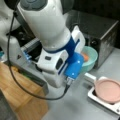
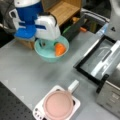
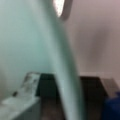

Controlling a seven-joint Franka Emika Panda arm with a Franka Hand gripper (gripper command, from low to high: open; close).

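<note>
The gripper (image 2: 44,43) holds the teal bowl (image 2: 47,55) up off the table by its rim; its fingers are closed on it. An orange carrot-like piece (image 2: 60,49) lies inside the bowl, just beside the gripper. In both front views a pink-lidded pot (image 2: 58,105) on a white base sits well apart from the bowl, and a metal oven (image 1: 102,32) stands to one side of the bowl.
</note>
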